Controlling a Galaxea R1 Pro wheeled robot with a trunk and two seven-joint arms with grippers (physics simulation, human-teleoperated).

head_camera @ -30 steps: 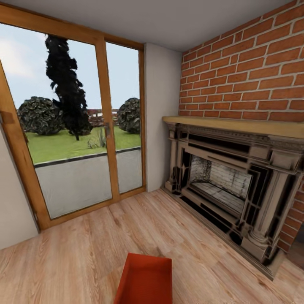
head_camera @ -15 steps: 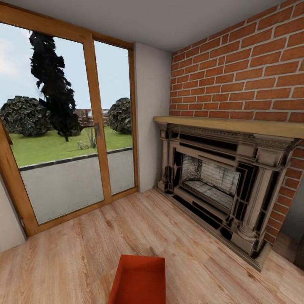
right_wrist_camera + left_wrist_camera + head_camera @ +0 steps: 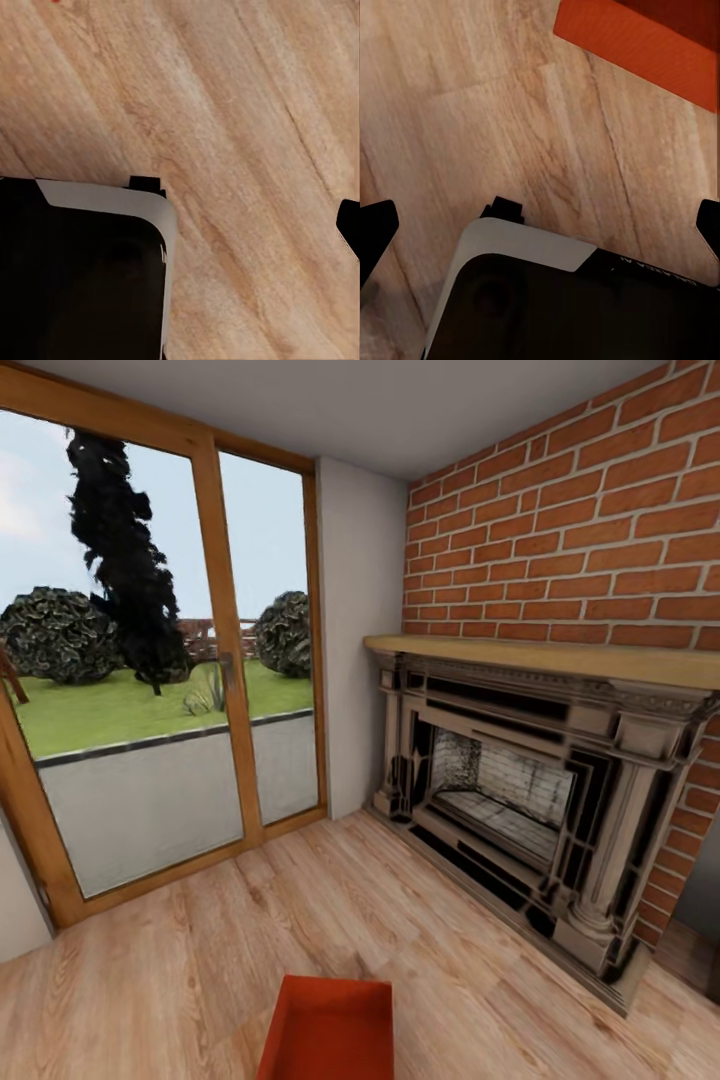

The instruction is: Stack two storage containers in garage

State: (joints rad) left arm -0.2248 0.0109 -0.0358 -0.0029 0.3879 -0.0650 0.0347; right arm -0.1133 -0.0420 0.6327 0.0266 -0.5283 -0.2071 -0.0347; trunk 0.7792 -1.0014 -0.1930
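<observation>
On the plank floor, container (image 3: 330, 1028) sits slightly lower.

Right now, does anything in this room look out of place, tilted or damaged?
Nothing stands out. One storage container sits upright and empty on the wood floor, slightly angled to the planks, short of the fireplace. The glass doors look shut and whole.
</observation>
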